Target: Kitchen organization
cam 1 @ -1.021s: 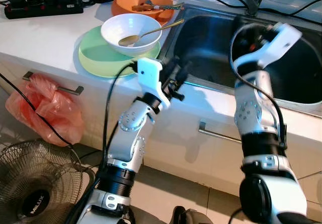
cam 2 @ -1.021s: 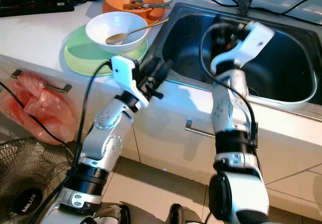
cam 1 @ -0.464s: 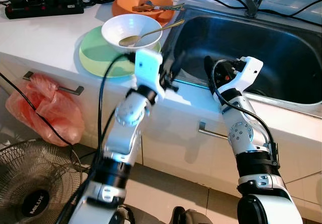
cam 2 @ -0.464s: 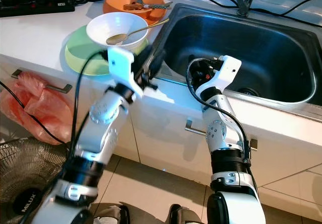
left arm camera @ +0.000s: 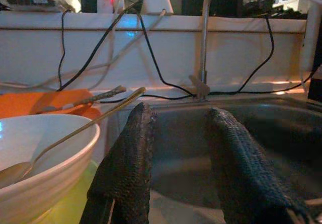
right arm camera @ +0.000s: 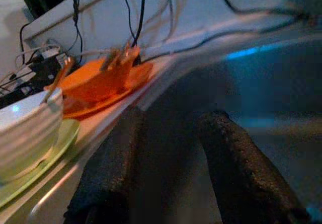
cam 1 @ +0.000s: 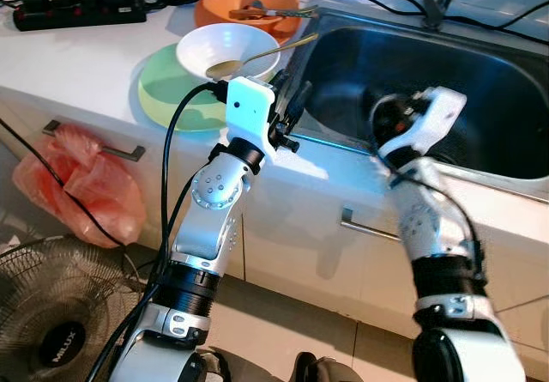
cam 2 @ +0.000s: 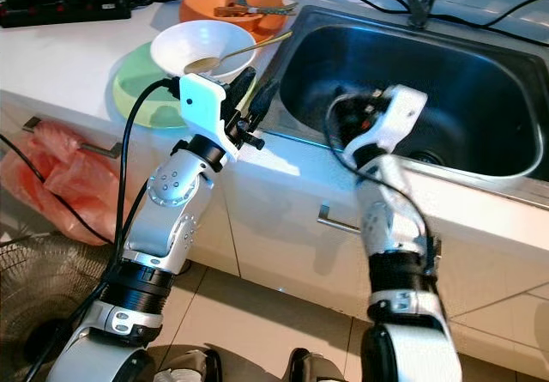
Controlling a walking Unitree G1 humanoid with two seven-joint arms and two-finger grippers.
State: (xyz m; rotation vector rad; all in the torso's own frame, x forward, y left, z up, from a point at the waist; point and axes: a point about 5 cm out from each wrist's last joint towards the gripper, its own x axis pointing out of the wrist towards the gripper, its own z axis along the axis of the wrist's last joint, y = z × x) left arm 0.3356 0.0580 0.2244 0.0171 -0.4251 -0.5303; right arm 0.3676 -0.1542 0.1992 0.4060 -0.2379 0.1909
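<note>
Since the picture one second ago I have brought my right arm down from its raised reach over the sink (cam 1: 515, 81); my right gripper (right arm camera: 171, 148) now sits low at the front part of the basin, and that arm is motion-blurred in the head views. My left gripper (cam 1: 290, 116) has shifted up slightly and hangs at the counter's front edge, at the sink's left rim. Left gripper state: fingers (left arm camera: 133, 148) parted to a moderate gap, nothing between them. Right gripper state: fingers (right arm camera: 229, 148) likewise parted, empty, seen against the dark basin. Just beside the left gripper, on its outer side, stands the white bowl (cam 1: 225, 49), which rests on the green plate (cam 1: 167, 94). A gold spoon (cam 1: 257, 56) lies in the bowl with its handle projecting over the rim toward the sink, ending just above the left gripper's fingers. Beyond the bowl, farther from the gripper, sits the orange dish (cam 1: 244, 4) holding utensils whose kind I cannot tell. A black power strip (cam 1: 77, 10) with cables lies on the white counter (cam 1: 77, 56), well apart from both grippers. Below the counter, an orange plastic bag (cam 1: 73, 189) hangs at a drawer handle (cam 1: 107, 148), and a floor fan (cam 1: 51, 322) stands under it.
</note>
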